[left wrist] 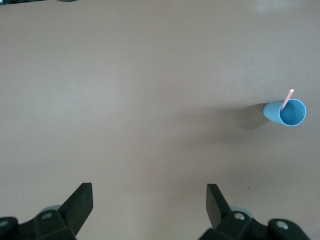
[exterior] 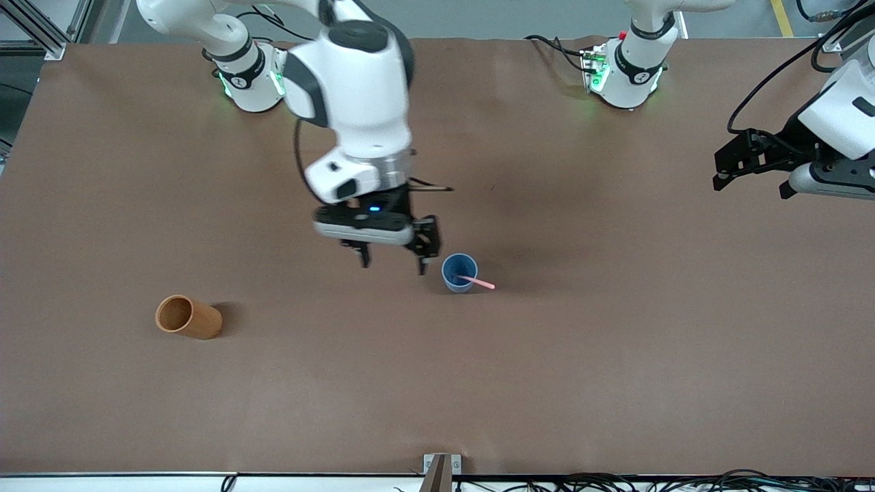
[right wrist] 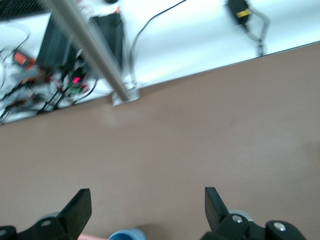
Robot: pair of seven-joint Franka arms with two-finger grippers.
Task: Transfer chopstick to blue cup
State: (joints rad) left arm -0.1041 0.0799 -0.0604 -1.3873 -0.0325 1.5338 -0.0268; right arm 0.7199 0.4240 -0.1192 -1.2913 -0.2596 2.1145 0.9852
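The chopstick [exterior: 475,281] is seen standing slanted inside the blue cup [exterior: 459,273], its lower end in the cup and its upper end leaning out over the rim toward the left arm's end of the table. The cup stands upright on the table [exterior: 615,355], near the middle, and the right gripper [exterior: 394,258] is held in the air high above the table, toward the right arm's end, with the nearest fingertip well above the cup's rim. The chopstick is a thin, straight, pale pink stick; the cup is small, round-rimmed and slightly tapered, plain matte blue with a darker inside. The table is covered by a smooth, dull brown sheet. An orange-brown cup [exterior: 188,317], cylindrical and smooth, is seen lying on its side well apart from the blue cup, nearer to the front camera and toward the right arm's end of the table. The right gripper's black fingers are spread wide, and nothing is held or touched by them. The left gripper [exterior: 728,164] is kept waiting above the left arm's end of the table, well apart from the cup; its fingers [left wrist: 80,202] are likewise spread wide and nothing is gripped between them.
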